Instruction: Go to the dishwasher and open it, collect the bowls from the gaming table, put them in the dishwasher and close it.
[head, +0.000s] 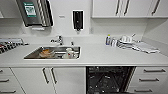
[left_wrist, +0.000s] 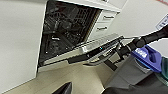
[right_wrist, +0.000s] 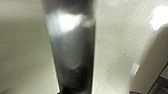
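Observation:
The dishwasher (head: 107, 80) stands open under the counter, right of the sink, and its dark interior shows grey wire racks (left_wrist: 65, 27). In the left wrist view its door (left_wrist: 100, 43) hangs partly lowered, with the brushed silver edge facing out. My right gripper (left_wrist: 97, 56) is at that upper door edge, and its dark arm reaches in from the side. The right wrist view shows a blurred silver panel (right_wrist: 72, 50) very close. A dark tip of my left gripper (left_wrist: 63, 88) sits low, apart from the door. The bowls and the gaming table are out of view.
A steel sink (head: 32, 55) holds dishes. The white counter (head: 100, 58) carries bottles (head: 108, 40) and a drying mat with crockery (head: 140, 46). White cabinet doors (head: 50, 80) and drawers (head: 150, 77) flank the dishwasher. A blue bin lid is beside the door.

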